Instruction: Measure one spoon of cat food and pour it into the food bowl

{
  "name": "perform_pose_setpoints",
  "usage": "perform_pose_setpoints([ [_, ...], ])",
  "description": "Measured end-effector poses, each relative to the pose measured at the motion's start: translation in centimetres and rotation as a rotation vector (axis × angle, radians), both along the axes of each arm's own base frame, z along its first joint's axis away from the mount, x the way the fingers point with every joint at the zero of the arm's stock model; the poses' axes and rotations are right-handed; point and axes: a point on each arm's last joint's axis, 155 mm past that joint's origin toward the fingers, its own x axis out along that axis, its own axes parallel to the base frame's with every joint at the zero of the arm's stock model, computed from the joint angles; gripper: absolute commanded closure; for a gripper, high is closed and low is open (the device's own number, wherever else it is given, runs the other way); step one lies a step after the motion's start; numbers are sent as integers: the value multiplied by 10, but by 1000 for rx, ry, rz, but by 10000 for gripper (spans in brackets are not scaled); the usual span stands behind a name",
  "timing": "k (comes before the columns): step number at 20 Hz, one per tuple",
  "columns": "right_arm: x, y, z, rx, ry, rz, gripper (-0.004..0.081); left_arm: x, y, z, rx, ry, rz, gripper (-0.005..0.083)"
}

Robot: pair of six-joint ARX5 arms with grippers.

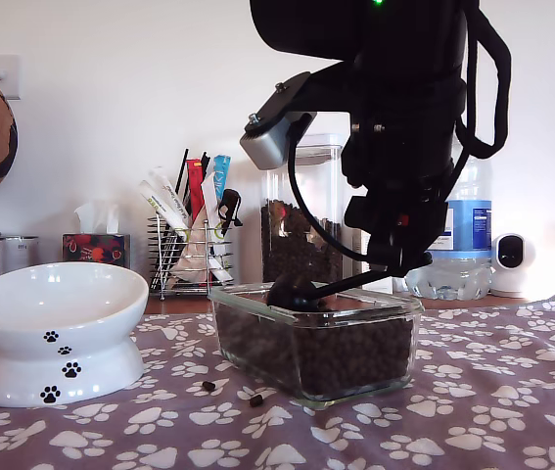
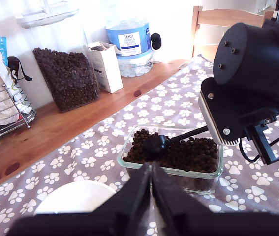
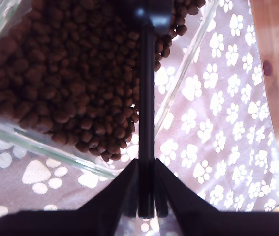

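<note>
My second gripper (image 3: 146,196) is shut on the thin handle of the black spoon (image 3: 146,98). In the exterior view this gripper (image 1: 404,259) hangs over the right end of the clear glass dish (image 1: 375,311). The spoon (image 1: 292,292) slants down, its round bowl resting in the cat food (image 1: 316,352) at the dish's left end. The spoon (image 2: 155,144) and cat food (image 2: 188,152) also show in the first wrist view. The white food bowl (image 1: 57,294) with black paw prints stands empty at the exterior view's left. My first gripper (image 2: 151,172) is shut and empty above the food bowl (image 2: 75,196).
A paw-print cloth (image 1: 492,392) covers the table, with loose pellets (image 1: 255,399) in front of the dish. Behind stand a tall kibble canister (image 1: 297,225), a water bottle (image 1: 458,235), a wire rack (image 1: 191,257), a tissue box (image 1: 96,247) and a small white camera (image 1: 512,264).
</note>
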Motion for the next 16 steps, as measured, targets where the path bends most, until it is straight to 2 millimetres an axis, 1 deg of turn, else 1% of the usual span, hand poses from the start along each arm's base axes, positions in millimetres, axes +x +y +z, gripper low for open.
perform_pose_setpoints([
  [1, -1, 1, 0, 0, -1, 2, 571, 0, 0, 0, 0, 0, 0, 794],
  [2, -1, 1, 0, 0, 2, 4, 557, 0, 0, 0, 0, 0, 0, 794],
  [4, -4, 1, -1, 12, 6, -16, 553, 0, 0, 0, 0, 0, 0, 794],
  [6, -8, -3, -4, 25, 18, -60, 547, 0, 0, 0, 0, 0, 0, 794],
  [8, -14, -11, -7, 11, 40, -86, 501, 0, 0, 1, -1, -2, 0, 794],
  [12, -21, -18, -9, 18, 59, -143, 488, 0, -2, 4, -11, -11, -7, 794],
  [14, -23, -13, -3, 58, 73, -172, 488, -1, -5, 4, -15, -9, -26, 794],
  [16, -24, -1, 12, 147, 81, -182, 498, 0, -12, 0, -7, 12, -51, 794],
])
